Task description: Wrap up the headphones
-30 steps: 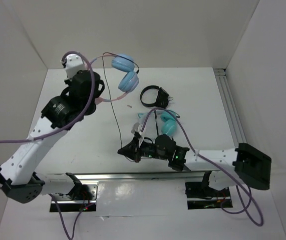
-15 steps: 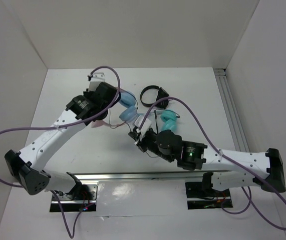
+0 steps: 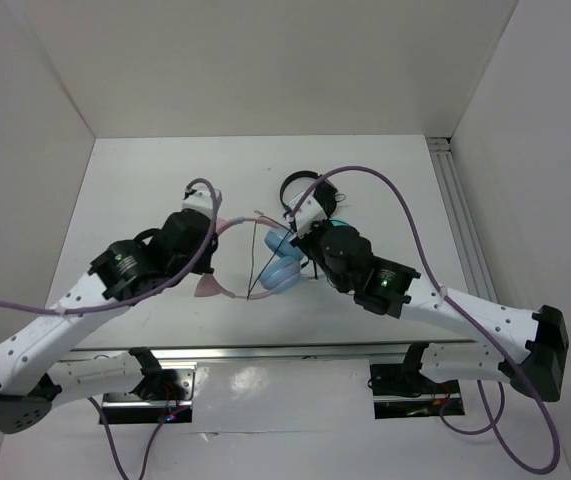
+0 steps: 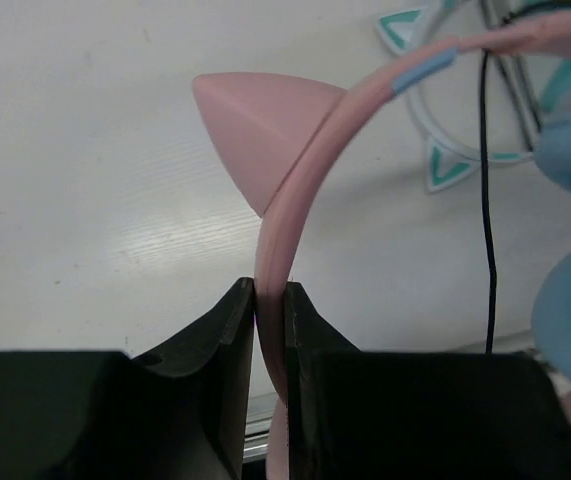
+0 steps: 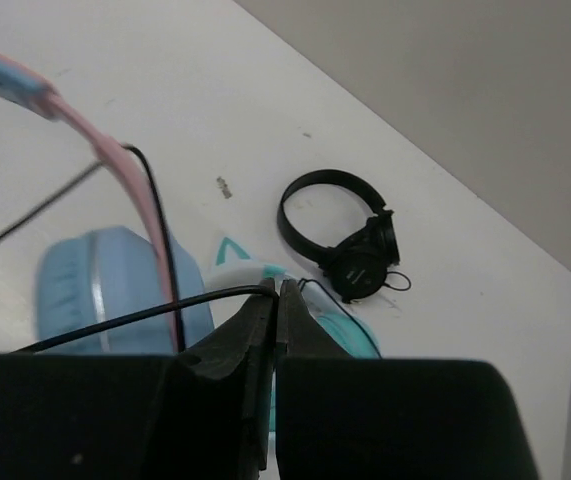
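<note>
The headphones have a pink cat-eared headband [image 3: 240,221], light blue ear cups [image 3: 283,264] and a thin black cable [image 3: 254,262]; they are held over the middle of the table. My left gripper [image 3: 215,228] is shut on the headband [image 4: 270,250], just below a pink ear [image 4: 265,120]. My right gripper [image 3: 296,240] is shut on the cable [image 5: 165,310] right at its fingertips, beside a blue ear cup [image 5: 95,290]. The cable is wound round the headband [image 5: 130,170] and runs across its opening to the right gripper.
The smaller black headphones [image 3: 300,190] lie behind the right gripper and also show in the right wrist view [image 5: 350,235]. The white-and-teal cat-ear headphones [image 5: 335,325] lie under the right gripper and show in the left wrist view [image 4: 435,150]. White walls stand round the table.
The left arm has brought the headphones from the back of the table down to the middle. The right gripper has swung from the front up behind the ear cups, carrying the cable.
</note>
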